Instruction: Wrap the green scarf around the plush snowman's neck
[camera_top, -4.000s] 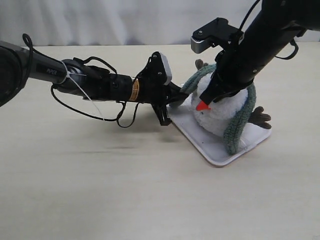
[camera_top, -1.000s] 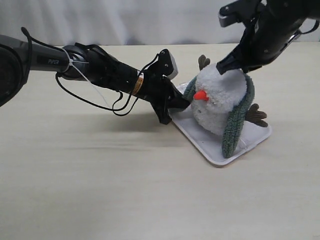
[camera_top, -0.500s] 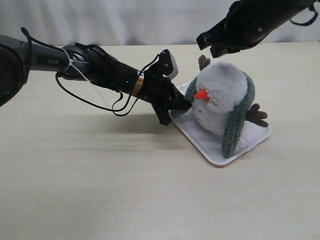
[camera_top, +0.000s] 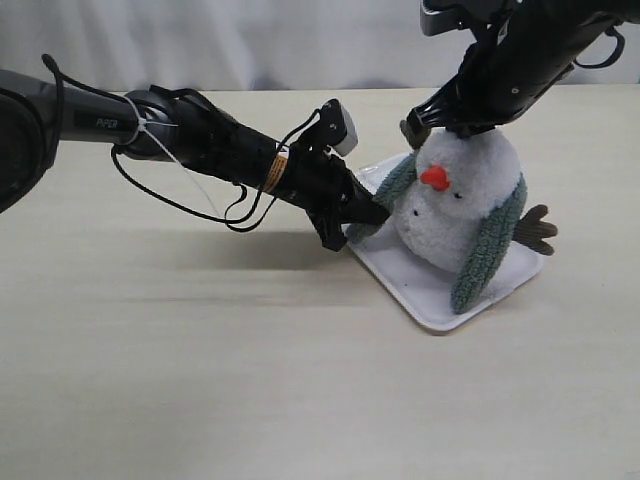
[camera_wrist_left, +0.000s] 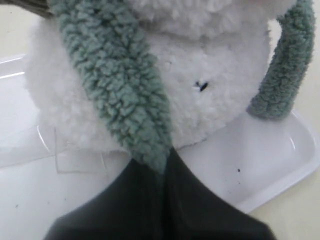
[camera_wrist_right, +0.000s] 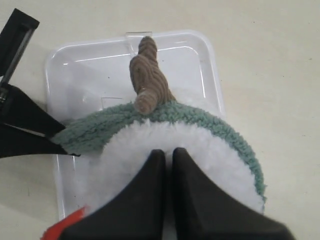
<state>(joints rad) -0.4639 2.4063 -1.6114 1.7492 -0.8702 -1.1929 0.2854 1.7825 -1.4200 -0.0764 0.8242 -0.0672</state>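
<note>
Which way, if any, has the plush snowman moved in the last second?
Yes. The plush snowman has shifted right toward the white tray's right corner, sitting more upright.

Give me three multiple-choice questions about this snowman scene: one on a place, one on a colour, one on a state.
1. Where does the plush snowman sit?
A. on the bare table
B. on the white tray
C. held in the air

2. What colour is its nose?
A. orange-red
B. blue
C. black

3. What is the left hand doing?
A. open, clear of everything
B. shut on an end of the green scarf
C. holding the nose

Answers:
1 B, its body rests inside the tray's rim.
2 A, the cone shows bright orange-red.
3 B, the left wrist view shows it pinching the scarf's tip.
</note>
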